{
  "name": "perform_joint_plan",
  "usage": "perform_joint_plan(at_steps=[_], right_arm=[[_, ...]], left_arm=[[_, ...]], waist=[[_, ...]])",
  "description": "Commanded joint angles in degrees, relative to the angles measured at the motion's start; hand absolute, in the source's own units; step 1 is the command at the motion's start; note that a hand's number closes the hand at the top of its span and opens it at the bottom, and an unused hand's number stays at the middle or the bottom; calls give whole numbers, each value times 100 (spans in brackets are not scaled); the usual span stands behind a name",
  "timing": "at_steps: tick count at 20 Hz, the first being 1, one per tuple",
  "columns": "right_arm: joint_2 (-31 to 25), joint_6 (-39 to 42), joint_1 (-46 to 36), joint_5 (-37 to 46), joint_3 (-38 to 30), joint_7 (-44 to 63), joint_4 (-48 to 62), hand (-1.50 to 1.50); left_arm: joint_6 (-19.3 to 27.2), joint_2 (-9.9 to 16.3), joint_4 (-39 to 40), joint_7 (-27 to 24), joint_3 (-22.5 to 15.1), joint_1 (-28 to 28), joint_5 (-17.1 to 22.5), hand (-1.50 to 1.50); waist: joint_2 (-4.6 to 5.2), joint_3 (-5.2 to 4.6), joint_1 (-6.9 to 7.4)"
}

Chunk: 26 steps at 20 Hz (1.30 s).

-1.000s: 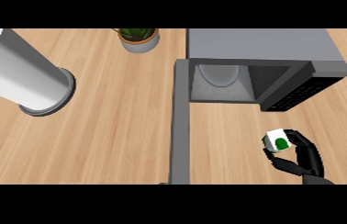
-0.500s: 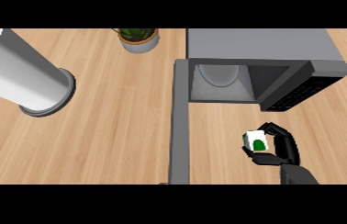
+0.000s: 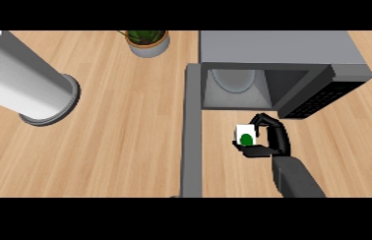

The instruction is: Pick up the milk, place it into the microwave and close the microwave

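A small white milk carton (image 3: 245, 135) with a green mark is held in my right hand (image 3: 270, 138), whose black fingers curl round it. The carton hangs just in front of the microwave's (image 3: 276, 52) open cavity (image 3: 236, 89), slightly right of its middle. The microwave door (image 3: 320, 96) stands swung out to the left of the hand. On the left, a white cylinder with a grey base stands on the counter; my left hand is out of sight.
A potted plant (image 3: 147, 40) stands at the back, left of the microwave. The open grey door juts out over the wooden counter (image 3: 116, 135) from the microwave's left side.
My right hand has carried the milk carton left and toward the microwave opening, from near the door's lower right to just before the cavity. The white cylinder has stayed still.
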Motion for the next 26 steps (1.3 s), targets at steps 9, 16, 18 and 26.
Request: perform_joint_plan(at_steps=[9,16,18,26], right_arm=[[-258,-622,-1417,-37,-42,784,243,150],[-894,-538,-2071,15,-113,1226,745,150],[-906,-694,-2327,50,-69,1573,816,150],[-1358,-1491,-2597,386,152,1695,988,150]], left_arm=[[-350,-136,243,147,75,-48,-83,-150],[-323,12,405,143,17,-401,-215,-150],[-148,122,299,218,-41,-500,-181,-150],[-264,171,673,140,-175,-885,-357,-150]], waist=[[25,0,60],[95,8,191],[106,10,235],[229,14,410]])
